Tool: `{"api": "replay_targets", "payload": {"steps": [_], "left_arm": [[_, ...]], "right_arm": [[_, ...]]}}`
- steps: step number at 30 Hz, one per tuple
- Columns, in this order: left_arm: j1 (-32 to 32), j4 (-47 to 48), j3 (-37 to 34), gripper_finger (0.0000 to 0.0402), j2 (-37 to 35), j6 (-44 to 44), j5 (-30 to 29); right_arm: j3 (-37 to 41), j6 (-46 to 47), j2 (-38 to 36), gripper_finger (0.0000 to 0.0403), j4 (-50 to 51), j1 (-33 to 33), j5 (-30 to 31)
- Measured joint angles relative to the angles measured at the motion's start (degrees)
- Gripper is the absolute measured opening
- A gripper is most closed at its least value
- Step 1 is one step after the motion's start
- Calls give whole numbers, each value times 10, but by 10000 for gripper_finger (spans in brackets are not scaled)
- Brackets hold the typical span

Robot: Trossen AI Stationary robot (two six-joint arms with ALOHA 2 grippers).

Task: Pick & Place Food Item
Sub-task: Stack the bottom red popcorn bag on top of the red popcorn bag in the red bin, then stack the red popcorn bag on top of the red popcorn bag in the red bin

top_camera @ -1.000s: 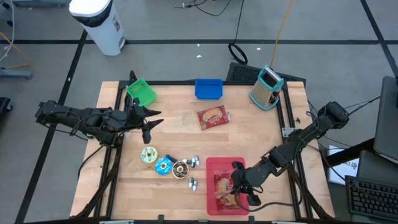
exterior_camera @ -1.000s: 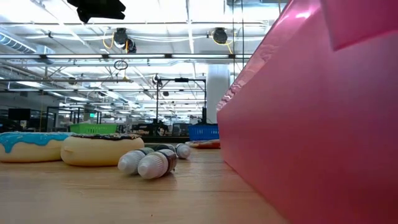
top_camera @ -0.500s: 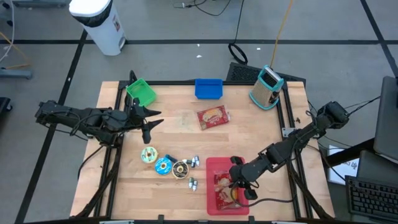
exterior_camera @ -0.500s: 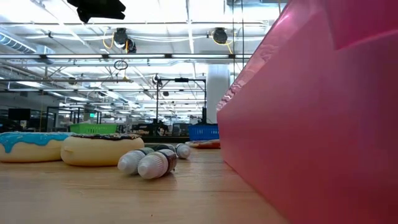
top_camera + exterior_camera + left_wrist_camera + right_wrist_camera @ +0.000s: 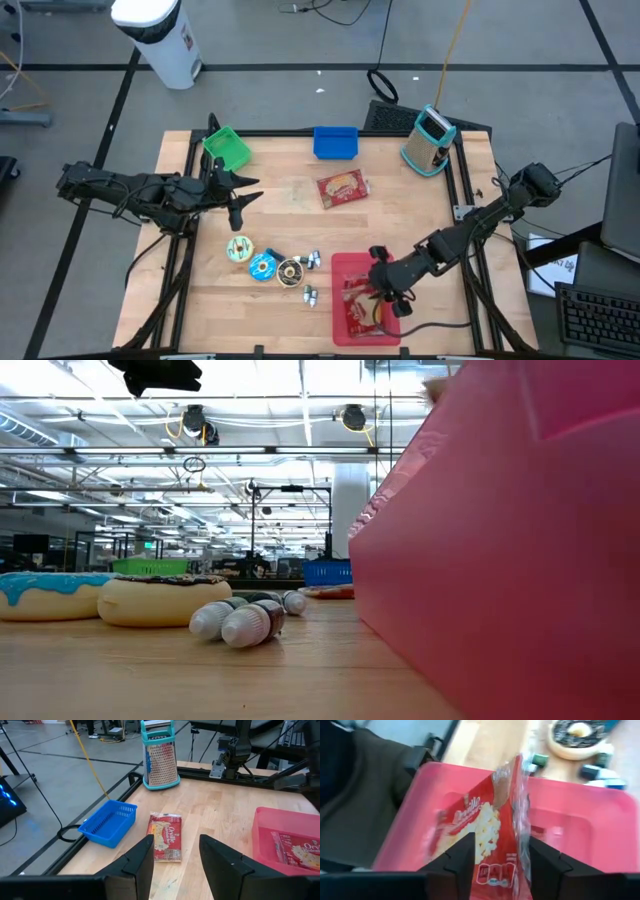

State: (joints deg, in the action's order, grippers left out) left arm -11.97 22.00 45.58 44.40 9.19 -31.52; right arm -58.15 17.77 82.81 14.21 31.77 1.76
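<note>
The light wooden table (image 5: 300, 205) carries everything, and the pink rectangular plastic bin (image 5: 341, 272) at its near edge serves as the landmark. Above that bin, the right end effector (image 5: 385, 298) hovers with its fingers parted around nothing; directly under it a red popcorn packet (image 5: 495, 835) stands tilted on edge against the bin's floor, apparently just let go, so the drop-off looks done and the packet is leaning rather than lying flat because it was lowered upright. A second red popcorn packet (image 5: 341, 187) lies flat on the table well beyond the bin toward the far side, probably the next item to fetch. Far left of the bin, the left end effector (image 5: 236, 212) waits above the table, fingers apart and empty, aimed toward that second packet in its wrist view.

Along the far edge from the bin sit a blue plastic basket (image 5: 335, 142), a green plastic basket (image 5: 227, 148) further left, and a teal-framed metal box grater (image 5: 429, 140) to the right; they look unrelated to this step. Just left of the bin lies a cluster of toy doughnuts: a yellow-green one (image 5: 238, 249), a blue-iced one (image 5: 263, 266) and a dark-iced one (image 5: 290, 271). Smallest are the little dark bottles with pale caps (image 5: 309, 260) between the doughnuts and the bin.
</note>
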Motion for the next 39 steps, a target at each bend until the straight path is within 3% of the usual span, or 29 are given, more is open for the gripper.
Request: {"api": "replay_targets", "payload": {"steps": [9, 19, 28, 39], "left_arm": [[0, 0, 0, 159, 0, 0, 0], [0, 0, 0, 159, 0, 0, 0], [0, 0, 0, 159, 0, 0, 0], [0, 0, 0, 159, 2, -8, 0]], "right_arm": [[0, -7, 0, 182, 34, -37, 44], [0, -24, -24, 178, 48, -119, 45], [0, 9, -43, 175, 75, -258, 90], [4, 98, -35, 180, 121, -460, 85]]}}
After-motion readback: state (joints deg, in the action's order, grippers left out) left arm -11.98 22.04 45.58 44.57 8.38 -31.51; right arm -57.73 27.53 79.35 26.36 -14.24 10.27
